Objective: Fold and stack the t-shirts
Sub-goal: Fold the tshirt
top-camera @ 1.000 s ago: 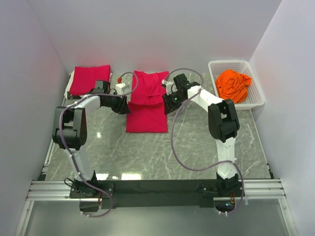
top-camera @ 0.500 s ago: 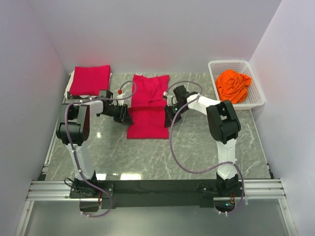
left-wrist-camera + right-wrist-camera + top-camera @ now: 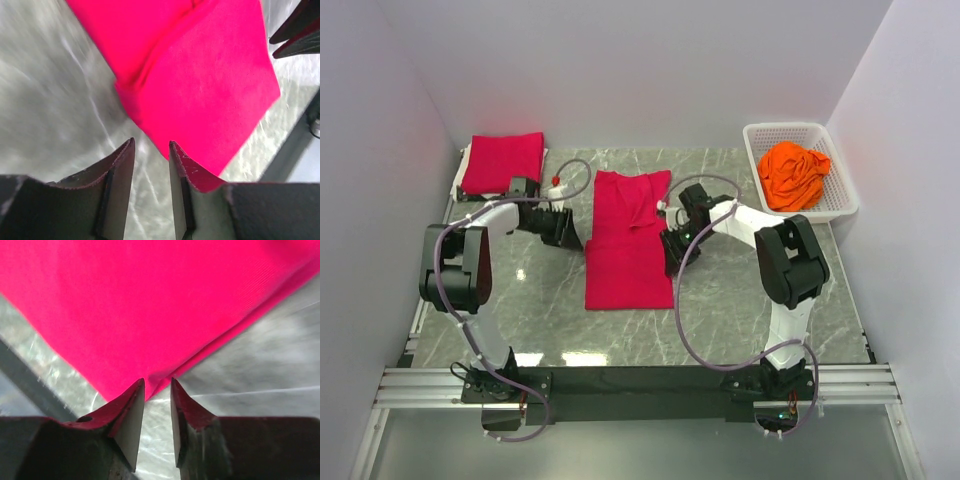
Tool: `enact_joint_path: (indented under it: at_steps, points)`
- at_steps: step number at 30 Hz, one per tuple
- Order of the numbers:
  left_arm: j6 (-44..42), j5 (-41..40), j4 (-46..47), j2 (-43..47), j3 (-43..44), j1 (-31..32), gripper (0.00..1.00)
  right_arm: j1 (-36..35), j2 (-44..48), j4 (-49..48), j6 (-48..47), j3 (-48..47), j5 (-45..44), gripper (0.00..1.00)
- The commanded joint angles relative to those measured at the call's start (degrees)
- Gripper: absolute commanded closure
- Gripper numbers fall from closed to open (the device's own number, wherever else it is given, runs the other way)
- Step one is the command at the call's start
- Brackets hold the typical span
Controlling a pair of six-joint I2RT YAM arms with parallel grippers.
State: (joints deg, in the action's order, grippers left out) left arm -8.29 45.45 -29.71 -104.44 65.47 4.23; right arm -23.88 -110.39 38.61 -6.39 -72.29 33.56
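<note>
A crimson t-shirt lies as a long folded strip in the middle of the marble table. My left gripper sits low at its left edge and my right gripper at its right edge. The left wrist view shows the left gripper open, bare marble between its fingers and the red cloth just past the tips. The right gripper is open too, the shirt's folded edge right at its tips. A folded red t-shirt rests at the back left. An orange t-shirt lies crumpled in the basket.
The white lattice basket stands at the back right against the wall. White walls close in the table on the left, back and right. Cables loop from both arms over the marble. A black rail runs along the near edge.
The red t-shirt has been drawn toward the near edge and now lies longer and flat. Both grippers came nearer with it, closed briefly, then opened off its side edges.
</note>
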Motion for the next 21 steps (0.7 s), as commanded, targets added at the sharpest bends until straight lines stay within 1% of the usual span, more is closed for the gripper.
enact_joint_path:
  at_steps: [1, 4, 6, 8, 12, 14, 16, 18, 19, 21]
  points:
    - [-2.87, -1.51, 0.36, -0.84, 4.92, -0.10, 0.60, -0.12, 2.64, -3.27, 0.32, -6.27, -6.38, 0.65]
    - [-1.91, -0.98, 1.32, -3.39, 6.86, -0.10, 0.58, 0.24, 0.09, -4.24, 1.90, -9.43, -9.55, 0.61]
    - [-1.55, -0.19, 1.94, -4.80, 7.91, -0.10, 0.56, 0.67, -1.84, -4.59, 2.70, -10.93, -10.53, 0.60]
    - [-0.41, -0.01, 2.73, -5.59, 8.44, -0.10, 0.53, 0.68, -2.90, -5.12, 3.66, -11.90, -10.97, 0.56]
    - [0.56, 0.87, 3.35, -8.22, 10.11, 0.34, 0.51, 0.94, -6.32, -4.60, 4.55, -14.63, -10.89, 0.55]
    - [1.09, 1.13, 3.96, -8.67, 10.38, 0.60, 0.52, 0.94, -7.38, -4.51, 4.99, -15.95, -11.06, 0.55]
    - [1.26, 1.13, 4.49, -9.02, 10.73, 0.95, 0.54, 1.11, -8.70, -4.51, 5.34, -16.65, -11.24, 0.55]
    - [1.18, 1.92, 4.84, -9.29, 11.08, 1.22, 0.60, 1.20, -9.40, -4.68, 5.69, -16.92, -10.98, 0.55]
    - [1.18, 1.92, 4.93, -9.46, 11.25, 1.39, 0.65, 1.20, -9.58, -4.60, 5.86, -16.83, -10.80, 0.55]
    - [0.91, 2.71, 4.75, -9.90, 11.87, 1.57, 0.69, 1.38, -9.41, -4.33, 5.87, -16.83, -10.62, 0.55]
